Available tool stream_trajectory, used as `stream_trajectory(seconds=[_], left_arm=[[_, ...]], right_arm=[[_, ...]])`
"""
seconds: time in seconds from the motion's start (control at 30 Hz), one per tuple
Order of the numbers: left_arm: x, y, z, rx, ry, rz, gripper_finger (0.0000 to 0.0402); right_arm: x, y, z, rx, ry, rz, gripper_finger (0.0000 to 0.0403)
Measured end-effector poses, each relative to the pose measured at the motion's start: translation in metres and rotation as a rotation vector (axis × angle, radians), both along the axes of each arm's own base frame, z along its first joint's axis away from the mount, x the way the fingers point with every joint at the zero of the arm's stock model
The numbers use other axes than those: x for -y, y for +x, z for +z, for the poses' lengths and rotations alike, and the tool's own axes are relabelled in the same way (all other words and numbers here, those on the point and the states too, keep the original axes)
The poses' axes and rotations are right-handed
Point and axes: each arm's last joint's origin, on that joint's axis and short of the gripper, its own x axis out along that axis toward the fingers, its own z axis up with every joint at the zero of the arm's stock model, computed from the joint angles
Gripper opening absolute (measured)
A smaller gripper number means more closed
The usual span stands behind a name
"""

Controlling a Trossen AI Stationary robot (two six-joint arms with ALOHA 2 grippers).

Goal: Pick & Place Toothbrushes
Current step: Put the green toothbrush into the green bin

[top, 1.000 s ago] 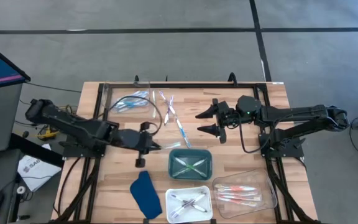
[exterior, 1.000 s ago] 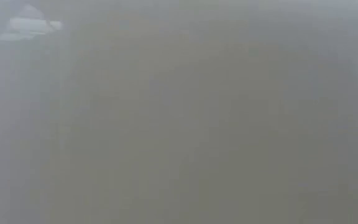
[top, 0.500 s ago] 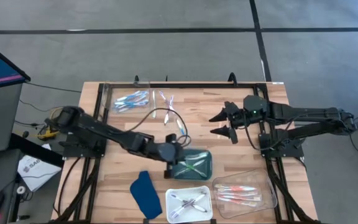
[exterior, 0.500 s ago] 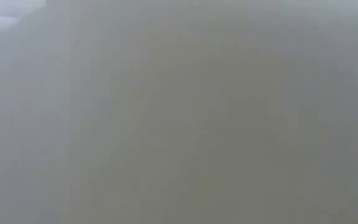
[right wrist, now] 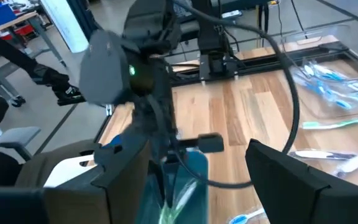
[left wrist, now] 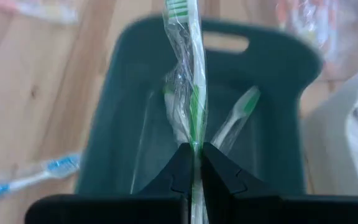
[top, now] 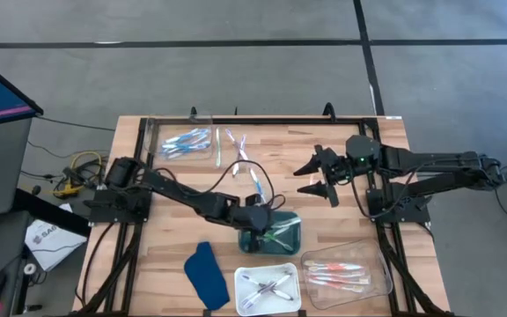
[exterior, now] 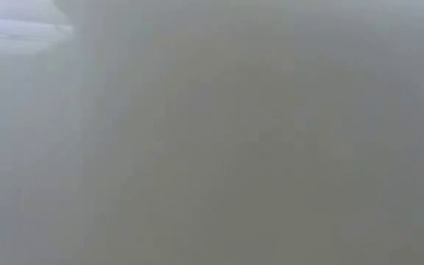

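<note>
The left pincer (left wrist: 193,163) grips a wrapped green toothbrush (left wrist: 188,74) above the dark green tray (left wrist: 129,74). Lower it centrally before releasing. The right pincer (top: 317,179) waits wide, empty, above the desk (top: 148,264).

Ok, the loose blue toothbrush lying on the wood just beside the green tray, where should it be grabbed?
Mid-handle of the wrapped blue toothbrush, from above, jaws across its thin width: it lies flat on the wooden table, so no side gives access. The open right gripper is free.
</note>
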Motion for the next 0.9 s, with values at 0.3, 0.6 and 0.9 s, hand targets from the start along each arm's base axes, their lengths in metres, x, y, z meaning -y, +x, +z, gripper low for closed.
stream_trajectory(seconds=[0.3,0.6,0.9], left_arm=[[-0.003,-0.006,-0.014,-0.125,-0.021,0.062,0.0006],[0.0,-0.021,-0.023,-0.264,-0.012,0.103,0.0006],[0.004,-0.044,-0.039,-0.381,-0.006,0.142,0.0008]], right_arm=[[0.0,0.0,-0.001,-0.006,0.0,-0.001,0.026],[0.0,0.0,-0.001,-0.009,0.014,-0.005,0.026],[0.0,0.0,-0.001,-0.019,0.015,-0.006,0.026]])
